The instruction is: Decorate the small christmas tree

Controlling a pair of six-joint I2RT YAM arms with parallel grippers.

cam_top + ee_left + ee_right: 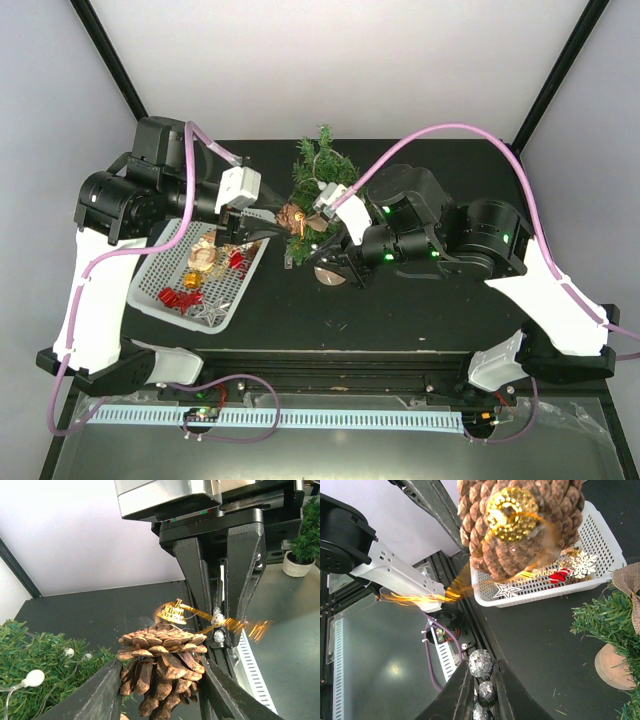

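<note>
The pine cone (292,215) hangs between white basket (243,283) and small christmas tree (322,166).

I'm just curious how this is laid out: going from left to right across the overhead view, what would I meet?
In order: left arm → white basket of ornaments → small christmas tree → right arm. The pine cone overlaps the tree's left side, so it is left out.

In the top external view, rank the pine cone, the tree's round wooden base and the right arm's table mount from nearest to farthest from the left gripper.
1. The pine cone, between the fingers of the left gripper.
2. The wooden base, to its right, closer to the arms.
3. The right arm's mount, at the near-right table edge.
</note>
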